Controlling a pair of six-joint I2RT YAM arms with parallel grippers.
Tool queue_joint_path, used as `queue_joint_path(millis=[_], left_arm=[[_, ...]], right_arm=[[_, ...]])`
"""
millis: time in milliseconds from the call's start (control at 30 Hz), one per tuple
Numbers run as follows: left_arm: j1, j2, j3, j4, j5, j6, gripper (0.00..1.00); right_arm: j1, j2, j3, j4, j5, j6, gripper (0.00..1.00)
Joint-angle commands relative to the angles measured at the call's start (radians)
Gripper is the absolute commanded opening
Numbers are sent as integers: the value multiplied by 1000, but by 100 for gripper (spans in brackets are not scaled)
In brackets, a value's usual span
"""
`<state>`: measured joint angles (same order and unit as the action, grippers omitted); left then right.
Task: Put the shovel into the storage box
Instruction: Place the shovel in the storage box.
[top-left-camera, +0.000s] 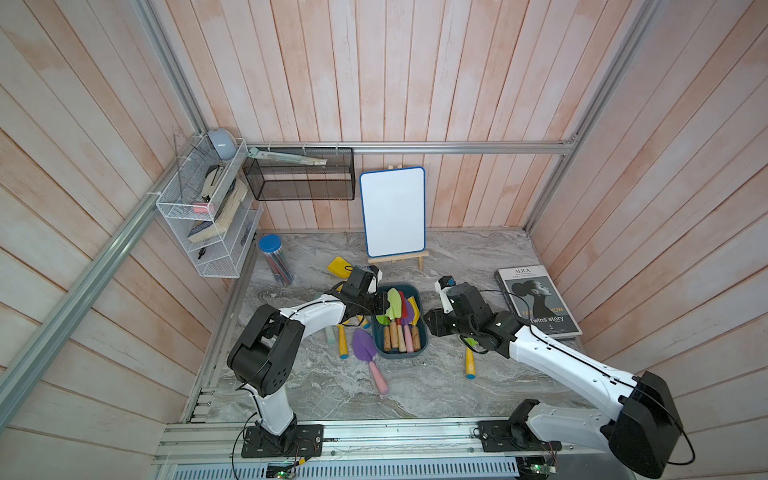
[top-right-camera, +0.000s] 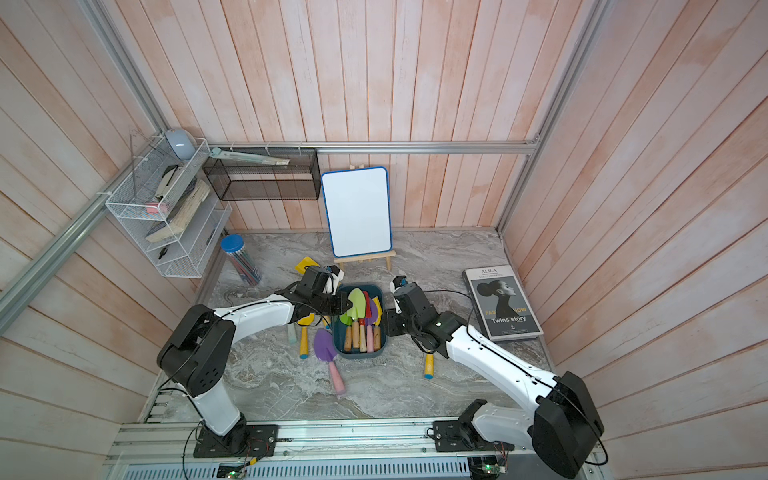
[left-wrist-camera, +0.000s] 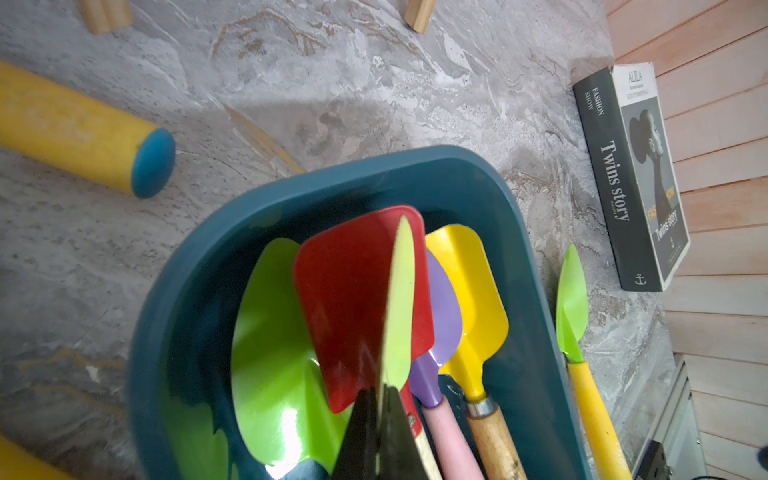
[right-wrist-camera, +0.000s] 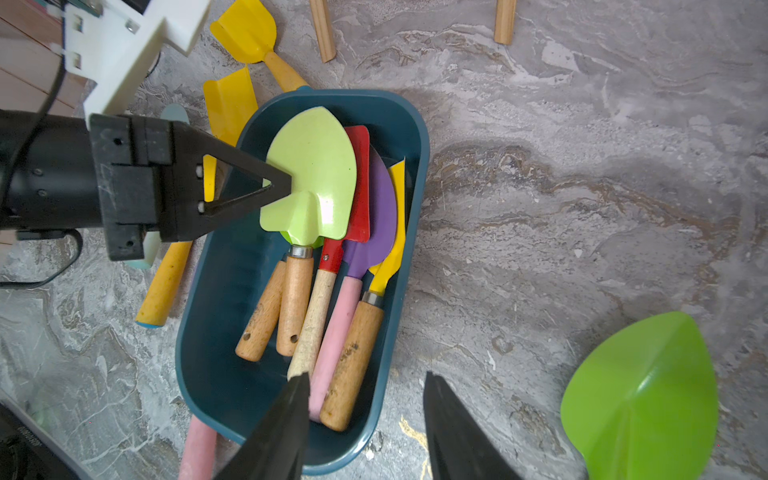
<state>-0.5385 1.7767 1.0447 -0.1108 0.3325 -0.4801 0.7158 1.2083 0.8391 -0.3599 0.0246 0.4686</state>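
Shovel: the pale green shovel (right-wrist-camera: 316, 166) sits over the storage box (right-wrist-camera: 417, 137), its blade above the red, purple and yellow blades and its handle down among theirs.
Left fingers: the left fingers (right-wrist-camera: 241, 160) are pinched tight on the blade's thin edge, likely the easiest part to grip.
Left arm: it reaches in at a slant from the box's side.
Right fingers: the right fingers (right-wrist-camera: 282, 428) are half apart and empty, over the box's near end.
Bench: more shovels lie on the bench (right-wrist-camera: 582, 208) around the box.
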Motion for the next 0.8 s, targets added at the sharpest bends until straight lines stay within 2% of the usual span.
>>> queue_joint_path(millis=[0, 367, 767], left_arm=[[-10, 35, 0, -17, -28, 16, 5], [-40, 34, 56, -97, -97, 24, 42], [-82, 38, 167, -212, -205, 36, 54]], right_arm=[[4, 2, 24, -16, 12, -10, 51], [4, 4, 20, -11, 9, -10, 51], [4, 0, 15, -11, 10, -11, 51]])
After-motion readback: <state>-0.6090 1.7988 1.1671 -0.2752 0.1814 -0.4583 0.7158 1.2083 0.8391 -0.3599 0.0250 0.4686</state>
